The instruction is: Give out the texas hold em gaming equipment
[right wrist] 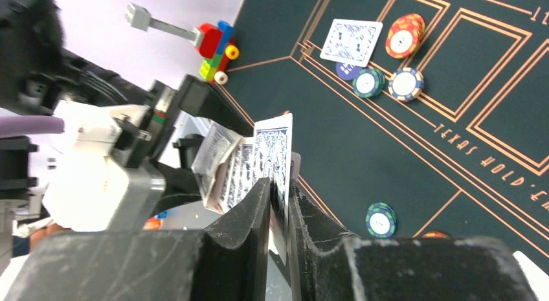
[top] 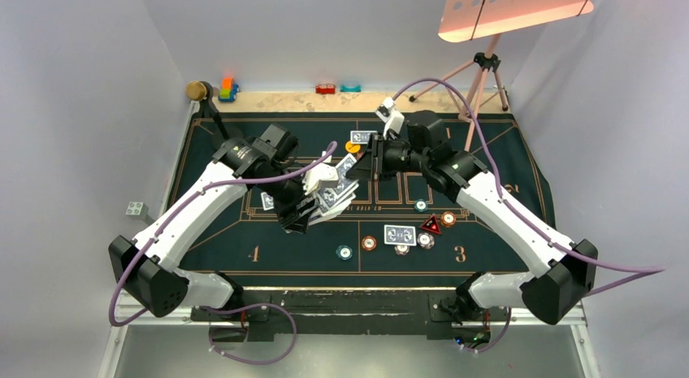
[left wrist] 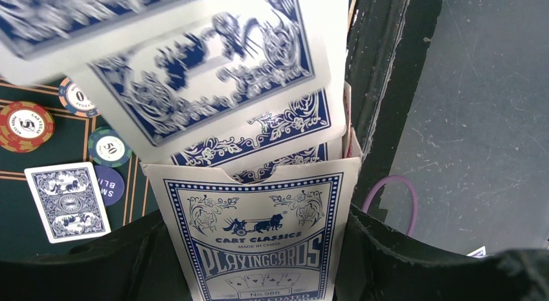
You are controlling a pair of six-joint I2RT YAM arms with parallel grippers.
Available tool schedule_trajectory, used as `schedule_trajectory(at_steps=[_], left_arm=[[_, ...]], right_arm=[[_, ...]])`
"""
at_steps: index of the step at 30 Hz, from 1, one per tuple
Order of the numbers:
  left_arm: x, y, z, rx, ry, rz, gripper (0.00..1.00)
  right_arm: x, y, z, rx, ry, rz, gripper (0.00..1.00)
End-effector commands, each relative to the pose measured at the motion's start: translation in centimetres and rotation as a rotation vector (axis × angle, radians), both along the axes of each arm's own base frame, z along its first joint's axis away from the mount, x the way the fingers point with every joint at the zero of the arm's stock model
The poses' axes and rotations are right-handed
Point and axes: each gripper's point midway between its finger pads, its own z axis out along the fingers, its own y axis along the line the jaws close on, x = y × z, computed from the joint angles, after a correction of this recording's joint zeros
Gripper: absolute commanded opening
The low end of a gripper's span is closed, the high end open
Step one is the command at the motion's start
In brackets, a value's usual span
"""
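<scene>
My left gripper (top: 313, 207) is shut on a blue-and-white playing-card box (left wrist: 259, 243), held above the middle of the mat with blue-backed cards (left wrist: 213, 68) fanning out of its open top. My right gripper (right wrist: 280, 197) reaches in from the right, its jaws shut on the edge of one of those cards (right wrist: 274, 149). Single cards lie on the mat (top: 363, 137), (top: 267, 201), (top: 400, 234). Chips sit near the front: teal (top: 344, 252), orange (top: 369, 243), another orange (top: 448, 219). A red triangular marker (top: 431, 225) lies among them. A yellow button (top: 352, 147) shows beside the right gripper.
The dark green felt mat (top: 244, 256) covers the table. Toy blocks (top: 227, 89) and small pieces (top: 327, 89) line the far edge, with a brown ball (top: 197, 90) on a stand at the back left. A tripod (top: 479, 77) stands at the back right.
</scene>
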Motion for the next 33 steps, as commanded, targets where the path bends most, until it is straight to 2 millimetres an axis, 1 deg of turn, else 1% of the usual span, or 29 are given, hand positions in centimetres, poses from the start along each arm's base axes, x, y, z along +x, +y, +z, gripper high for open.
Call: schedule_trajectory(at_steps=[1,4,6,9,10,13,14,16,18,22,28,33], left_arm=[[-0.5,-0.8,1.6,-0.072,-0.013,-0.026,0.00],[-0.5,-0.7,1.6,-0.066,-0.012,-0.026,0.00],[-0.6,-0.7,1.6,-0.065,-0.010,-0.028,0.00],[-0.5,-0.7,1.7,-0.069,-0.018,-0.027,0.00],[-0.5,-0.7,1.7,-0.070,-0.018,-0.027,0.00],[-0.5,-0.6,1.8,-0.069,-0.022,-0.026,0.00],[-0.5,-0.6,1.7,-0.068,-0.022,-0.027,0.00],[-0.6,-0.6,1.7,-0.067,-0.021,-0.026,0.00],[-0.6,-0.6,1.6,-0.067,-0.020,-0.026,0.00],[-0.5,-0.6,1.6,-0.065,-0.021,-0.026,0.00],[-0.5,-0.6,1.5,-0.063,-0.018,-0.023,0.00],[-0.5,-0.6,1.5,-0.062,-0.016,-0.023,0.00]], right_arm=[[-0.1,0.3,5.2,0.176,-0.080,0.031,0.18],[-0.2,0.3,5.5,0.204,-0.078,0.038,0.19],[-0.5,0.5,5.0,0.205,-0.063,0.060,0.21],[-0.6,0.5,3.2,0.169,-0.027,0.063,0.21],[-0.4,0.4,2.4,0.151,-0.019,0.051,0.22],[-0.6,0.1,-0.1,0.091,0.029,0.053,0.22],[-0.7,-0.1,-0.6,0.079,0.036,0.050,0.22],[-0.7,-0.4,-1.0,0.068,0.033,0.036,0.21],[-0.7,-0.5,-0.6,0.077,0.023,0.032,0.17],[-0.9,0.0,1.0,0.139,0.017,0.036,0.00],[-1.5,0.6,3.2,0.226,0.029,0.073,0.00],[-1.6,0.5,4.8,0.264,0.018,0.072,0.00]])
